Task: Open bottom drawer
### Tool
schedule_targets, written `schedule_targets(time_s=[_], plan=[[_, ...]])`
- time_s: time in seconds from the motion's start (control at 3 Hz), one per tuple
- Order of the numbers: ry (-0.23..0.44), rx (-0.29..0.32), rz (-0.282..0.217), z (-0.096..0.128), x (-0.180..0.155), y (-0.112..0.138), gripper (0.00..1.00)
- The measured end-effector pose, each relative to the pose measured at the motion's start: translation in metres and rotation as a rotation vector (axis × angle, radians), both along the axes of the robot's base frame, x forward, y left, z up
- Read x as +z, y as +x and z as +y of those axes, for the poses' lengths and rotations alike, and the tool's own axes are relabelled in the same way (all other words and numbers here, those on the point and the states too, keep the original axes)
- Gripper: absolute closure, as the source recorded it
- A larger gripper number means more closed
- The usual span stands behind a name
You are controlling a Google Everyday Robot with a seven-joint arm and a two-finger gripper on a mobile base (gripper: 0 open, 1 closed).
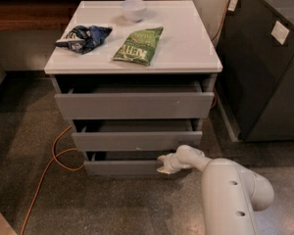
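The bottom drawer (122,167) is the lowest and narrowest grey front of the white-topped cabinet, near the floor. It stands slightly out, with a dark gap above its top edge. My gripper (162,164) is at the drawer's right end, at its top edge, at the tip of the white arm that comes in from the lower right. The middle drawer (136,141) and the top drawer (134,105) above it are also pulled out a little.
A blue bag (83,37), a green bag (139,45) and a white bowl (134,9) lie on the cabinet top (186,48). An orange cable (51,163) loops on the floor at left. A dark cabinet (262,72) stands close on the right.
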State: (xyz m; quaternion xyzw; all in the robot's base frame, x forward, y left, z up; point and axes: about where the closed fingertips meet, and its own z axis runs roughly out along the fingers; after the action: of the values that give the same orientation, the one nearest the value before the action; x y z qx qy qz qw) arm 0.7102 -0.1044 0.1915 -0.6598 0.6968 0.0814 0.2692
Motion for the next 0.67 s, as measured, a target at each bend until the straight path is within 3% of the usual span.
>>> schedule_targets(time_s=[0.33, 0.67], plan=[[0.017, -0.014, 0.012, 0.0005, 0.0036, -0.0132, 0.92], [0.027, -0.011, 0.017, 0.0025, 0.0067, -0.0186, 1.00]])
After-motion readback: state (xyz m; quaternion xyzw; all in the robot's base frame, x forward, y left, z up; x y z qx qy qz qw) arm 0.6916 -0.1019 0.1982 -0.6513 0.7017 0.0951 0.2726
